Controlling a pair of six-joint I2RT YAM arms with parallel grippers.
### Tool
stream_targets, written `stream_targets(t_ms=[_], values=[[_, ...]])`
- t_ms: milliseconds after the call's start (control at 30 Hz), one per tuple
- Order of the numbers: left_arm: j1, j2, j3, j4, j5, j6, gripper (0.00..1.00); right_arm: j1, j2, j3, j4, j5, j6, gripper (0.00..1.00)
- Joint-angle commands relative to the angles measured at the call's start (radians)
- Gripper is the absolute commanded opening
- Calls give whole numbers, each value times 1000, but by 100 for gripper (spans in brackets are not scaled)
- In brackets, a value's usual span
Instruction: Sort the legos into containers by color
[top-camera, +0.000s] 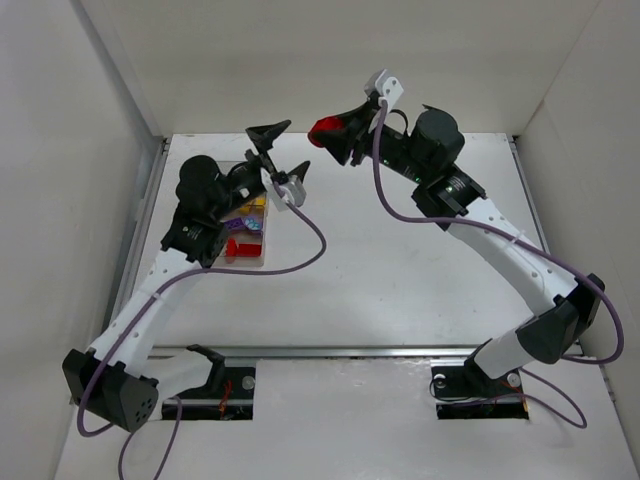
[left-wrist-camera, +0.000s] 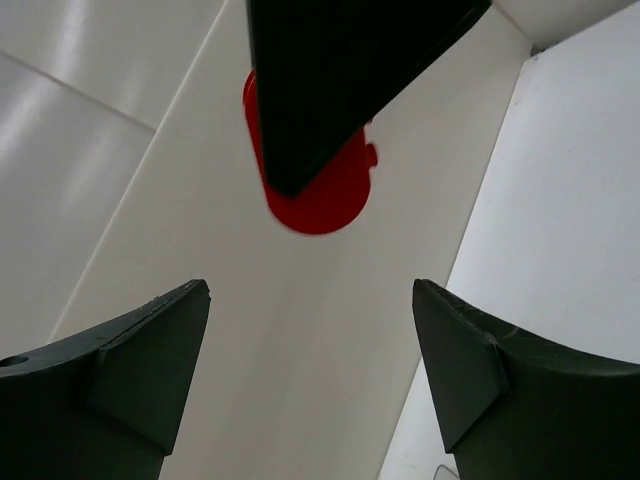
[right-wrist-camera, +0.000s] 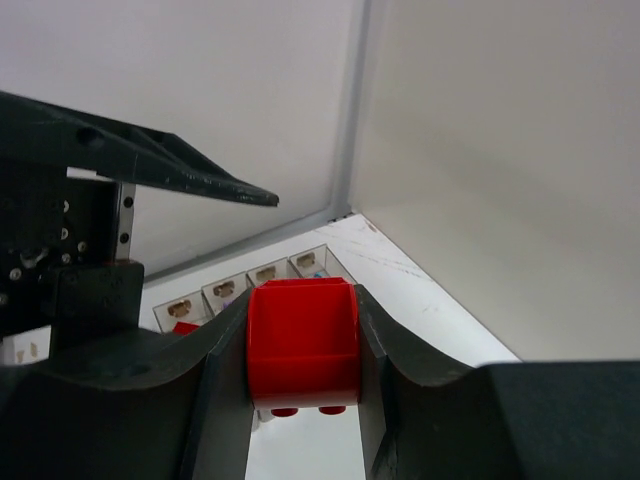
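Note:
A red lego (top-camera: 326, 127) hangs high over the back of the table, and my right gripper (top-camera: 337, 130) is shut on it. The right wrist view has that brick (right-wrist-camera: 303, 345) clamped between both fingers, studs pointing down. My left gripper (top-camera: 284, 152) stands open and empty just left of it, fingers spread wide. From the left wrist, the left gripper (left-wrist-camera: 312, 330) faces the red lego (left-wrist-camera: 322, 200), partly hidden by a black right-hand finger (left-wrist-camera: 340, 80). The containers (top-camera: 266, 240) lie below the left arm holding yellow (top-camera: 256, 203), purple (top-camera: 240, 225) and red (top-camera: 243, 248) legos.
White walls enclose the table on the left, back and right. In the right wrist view the row of containers (right-wrist-camera: 240, 281) lies beneath the held brick, and a left-arm finger (right-wrist-camera: 150, 160) crosses the upper left.

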Motion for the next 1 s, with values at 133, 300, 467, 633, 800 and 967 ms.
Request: stream_targets(t_ms=[133, 300, 467, 633, 800, 967], values=[[-137, -25, -18, 127, -86, 39, 80, 24, -38, -9, 105, -45, 55, 0], [-163, -25, -9, 147, -118, 49, 80, 24, -38, -18, 105, -45, 55, 0], [-172, -5, 0, 147, -152, 38, 68, 34, -47, -48, 105, -54, 55, 0], [-172, 5, 9, 147, -163, 29, 53, 43, -58, -68, 105, -54, 66, 0], [-172, 5, 9, 147, -163, 29, 34, 43, -58, -68, 105, -65, 75, 0], [-172, 14, 20, 115, -172, 19, 13, 43, -58, -78, 105, -74, 84, 24]])
